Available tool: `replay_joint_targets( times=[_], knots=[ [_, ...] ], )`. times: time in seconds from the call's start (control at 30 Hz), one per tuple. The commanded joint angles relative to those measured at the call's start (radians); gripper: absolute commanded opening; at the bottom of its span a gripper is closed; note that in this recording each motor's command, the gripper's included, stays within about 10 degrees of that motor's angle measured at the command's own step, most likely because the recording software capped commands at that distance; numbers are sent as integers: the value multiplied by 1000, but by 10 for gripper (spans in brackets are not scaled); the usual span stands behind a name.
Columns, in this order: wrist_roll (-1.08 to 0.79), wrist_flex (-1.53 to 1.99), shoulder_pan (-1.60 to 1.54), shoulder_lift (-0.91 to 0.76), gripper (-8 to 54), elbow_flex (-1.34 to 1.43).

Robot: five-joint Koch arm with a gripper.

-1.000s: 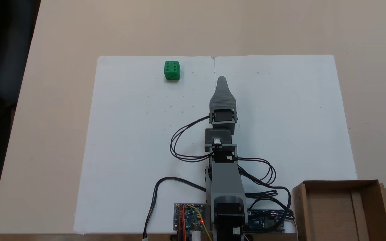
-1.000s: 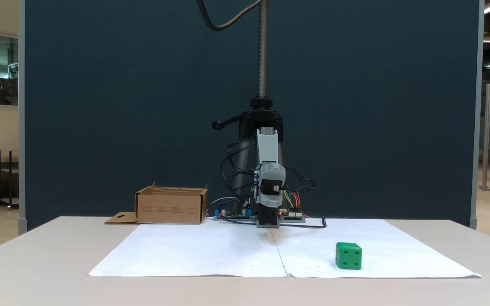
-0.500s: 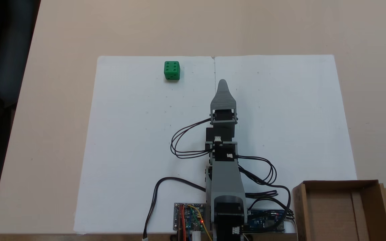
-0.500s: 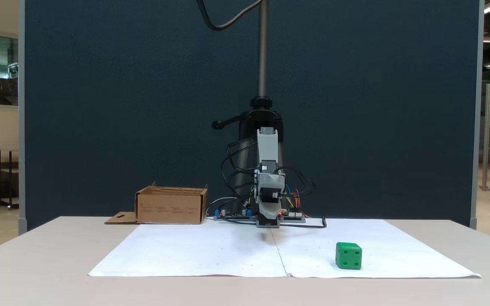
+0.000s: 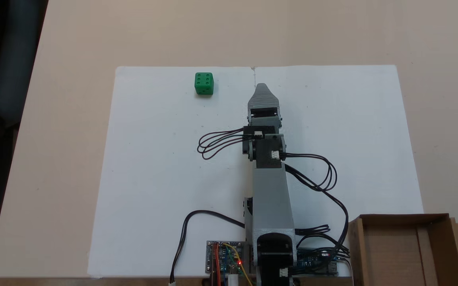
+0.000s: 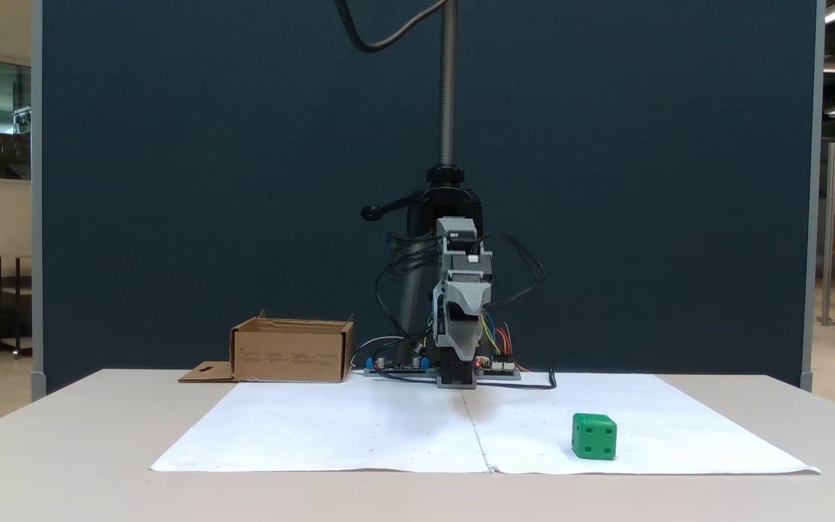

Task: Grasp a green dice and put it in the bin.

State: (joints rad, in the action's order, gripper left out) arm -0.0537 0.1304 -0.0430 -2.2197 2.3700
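Note:
The green dice [image 5: 204, 83] rests on the white paper near its far edge, left of the centre crease; it also sits at the front right in a fixed view [image 6: 594, 436]. My gripper [image 5: 261, 85] hangs above the paper just right of the crease, roughly level with the dice and well apart from it. From above its jaws lie stacked, so a single grey tip shows. Seen from the front, the gripper [image 6: 463, 341] points towards the camera and down, with nothing visibly held. The brown cardboard bin [image 5: 402, 217] stands beside the arm's base [image 6: 291, 359].
White paper [image 5: 153, 167] covers the middle of the beige table. Circuit boards [image 5: 224, 262] and looping black cables [image 5: 217, 141] sit around the arm's base. A dark stand pole [image 6: 448, 87] rises behind the arm in front of a blue partition.
The arm has stretched forward and lifted at the elbow, carrying the gripper tip farther towards the paper's far edge. The dice and the bin have stayed put.

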Motion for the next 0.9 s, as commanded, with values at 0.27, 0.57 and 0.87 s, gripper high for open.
replay_joint_targets(
  times=[0.27, 0.57, 0.87],
  knots=[
    [258, 549, -94, 337, 432, -532],
    [387, 715, -167, 584, 445, -856],
    [499, 770, -250, 752, 439, -1048]
  ],
)
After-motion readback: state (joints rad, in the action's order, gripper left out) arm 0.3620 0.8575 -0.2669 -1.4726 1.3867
